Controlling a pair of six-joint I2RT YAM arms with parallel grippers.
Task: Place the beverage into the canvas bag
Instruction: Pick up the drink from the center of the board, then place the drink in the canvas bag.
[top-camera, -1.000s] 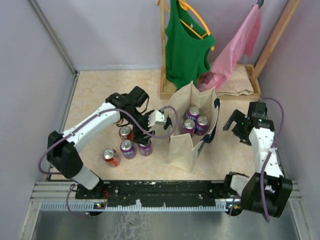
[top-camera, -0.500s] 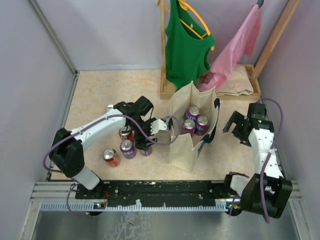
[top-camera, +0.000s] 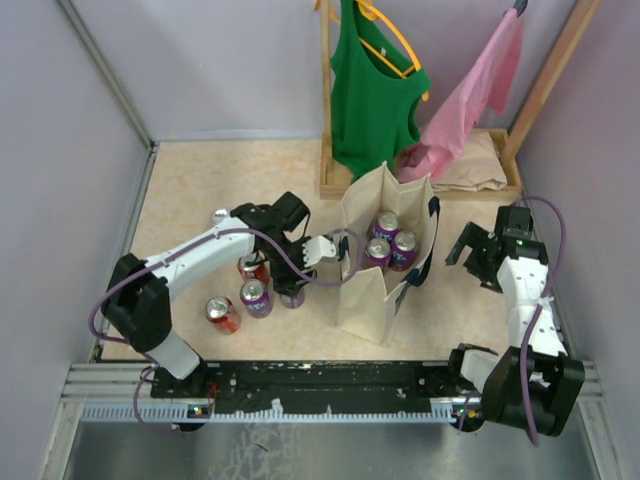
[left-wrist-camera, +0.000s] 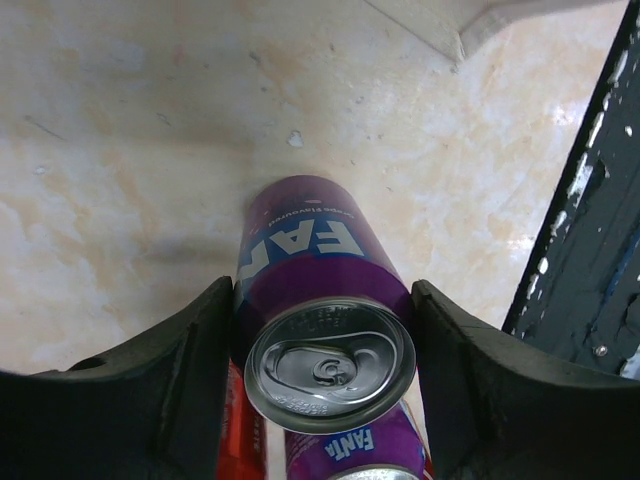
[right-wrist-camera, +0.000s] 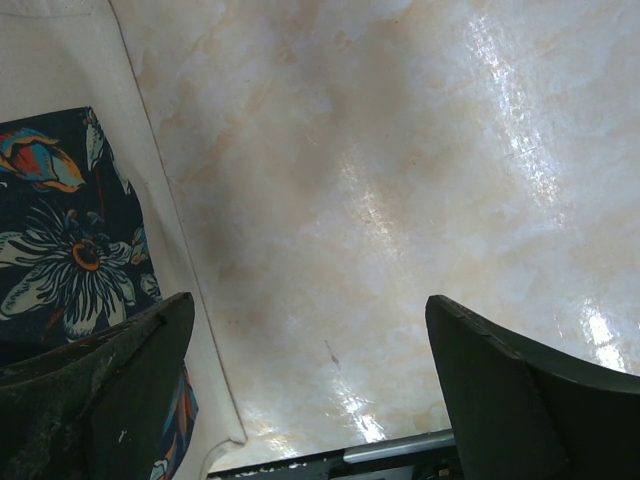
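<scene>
The cream canvas bag (top-camera: 365, 290) stands open mid-table with three purple cans (top-camera: 385, 225) inside. My left gripper (top-camera: 293, 283) is just left of the bag, down over a purple Fanta can (left-wrist-camera: 310, 250). Both fingers (left-wrist-camera: 190, 380) press on the can's sides. The can is just off the table. My left gripper (left-wrist-camera: 322, 360) hides most of this can in the top view. My right gripper (top-camera: 472, 258) is open and empty to the right of the bag. In its wrist view (right-wrist-camera: 310, 380) the bag's wall (right-wrist-camera: 150, 200) is at the left.
Loose cans stand left of the bag: a purple one (top-camera: 255, 297), two red ones (top-camera: 221, 313) (top-camera: 250, 266), and one further back (top-camera: 219, 215). Behind the bag is a wooden rack with a green tank top (top-camera: 375, 90), a pink garment (top-camera: 470, 100) and folded beige cloth (top-camera: 475, 165).
My left gripper has moved down and slightly toward the front over the purple can beside the bag and now sits around it. The right arm has barely moved.
</scene>
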